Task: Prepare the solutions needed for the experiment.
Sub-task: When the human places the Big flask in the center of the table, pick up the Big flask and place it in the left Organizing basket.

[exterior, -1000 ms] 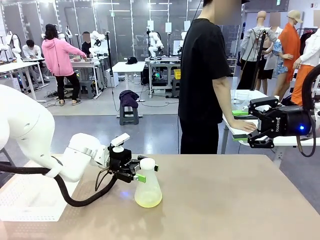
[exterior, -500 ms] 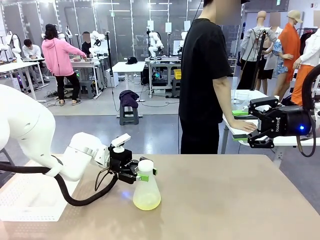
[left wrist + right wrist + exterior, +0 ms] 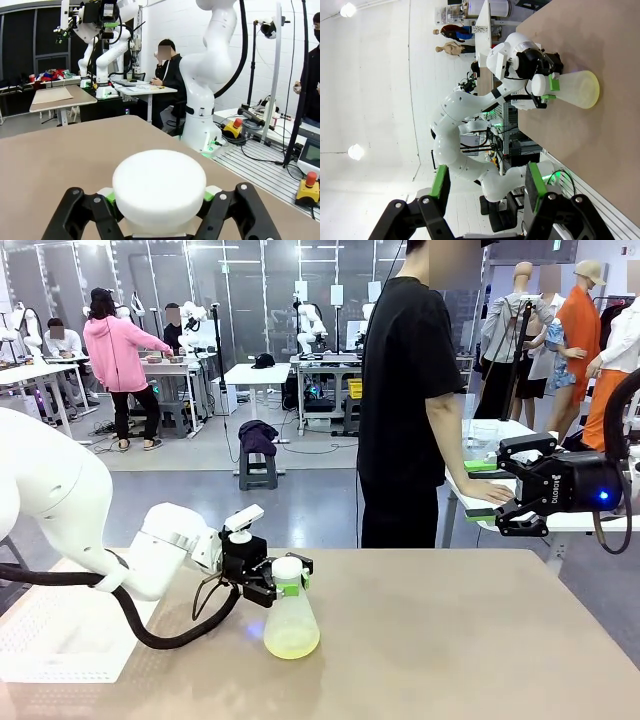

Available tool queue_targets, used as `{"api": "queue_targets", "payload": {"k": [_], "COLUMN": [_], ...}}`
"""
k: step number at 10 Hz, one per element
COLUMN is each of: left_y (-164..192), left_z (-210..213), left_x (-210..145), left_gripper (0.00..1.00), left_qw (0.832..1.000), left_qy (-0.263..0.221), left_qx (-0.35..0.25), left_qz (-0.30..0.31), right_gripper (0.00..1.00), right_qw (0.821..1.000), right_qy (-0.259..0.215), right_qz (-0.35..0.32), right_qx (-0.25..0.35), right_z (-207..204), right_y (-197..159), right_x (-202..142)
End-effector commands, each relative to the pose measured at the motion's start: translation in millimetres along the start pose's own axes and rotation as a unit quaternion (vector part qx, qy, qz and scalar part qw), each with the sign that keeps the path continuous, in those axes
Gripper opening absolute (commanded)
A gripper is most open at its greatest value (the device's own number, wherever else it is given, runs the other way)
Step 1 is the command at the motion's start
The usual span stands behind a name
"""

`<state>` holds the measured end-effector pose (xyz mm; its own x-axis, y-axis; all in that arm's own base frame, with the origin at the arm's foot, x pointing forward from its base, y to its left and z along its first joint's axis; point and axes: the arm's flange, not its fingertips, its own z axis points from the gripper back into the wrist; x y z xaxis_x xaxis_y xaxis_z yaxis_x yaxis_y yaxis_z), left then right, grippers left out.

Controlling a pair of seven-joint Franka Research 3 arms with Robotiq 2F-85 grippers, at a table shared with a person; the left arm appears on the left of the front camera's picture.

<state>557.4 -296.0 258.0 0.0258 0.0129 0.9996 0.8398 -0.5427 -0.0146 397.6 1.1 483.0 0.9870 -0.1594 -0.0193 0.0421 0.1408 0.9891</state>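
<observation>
From the front, my left gripper (image 3: 287,587) pinches the neck of the flask (image 3: 291,622), which stands on the table (image 3: 450,640) with a little yellow-green liquid (image 3: 292,644) at its bottom. I think I am at the holding step; next I must lift or tip it gently so nothing spills. My left arm reaches in low and flat.

On my left wrist, the green pads (image 3: 210,193) press both sides of the neck, just below the white top.

On my right wrist, my right gripper (image 3: 485,187) is spread wide, up in the air, far from the flask.
</observation>
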Motion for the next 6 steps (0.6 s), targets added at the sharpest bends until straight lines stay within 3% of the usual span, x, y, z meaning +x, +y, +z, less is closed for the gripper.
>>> {"api": "queue_targets", "payload": {"k": [1,3,6], "left_y": [1.3,-0.4,-11.3], "left_z": [3.9,1.8,-7.1], "left_x": [-10.3,-6.9,15.8], "left_gripper": [0.08,0.00,0.00], "left_qw": [1.000,0.999,0.999], "left_qy": [0.021,0.027,0.043], "left_qx": [-0.009,-0.014,-0.029], "left_qz": [0.016,0.013,0.011], "right_gripper": [0.76,0.76,0.76], "right_qw": [1.000,1.000,1.000], "right_qy": [-0.001,-0.001,-0.001], "right_qz": [-0.002,-0.002,-0.002], "right_qx": [0.006,0.006,0.006], "right_z": [-0.8,-0.8,-0.8], "right_y": [2.0,2.0,2.0], "right_x": [0.4,0.4,0.4]}}
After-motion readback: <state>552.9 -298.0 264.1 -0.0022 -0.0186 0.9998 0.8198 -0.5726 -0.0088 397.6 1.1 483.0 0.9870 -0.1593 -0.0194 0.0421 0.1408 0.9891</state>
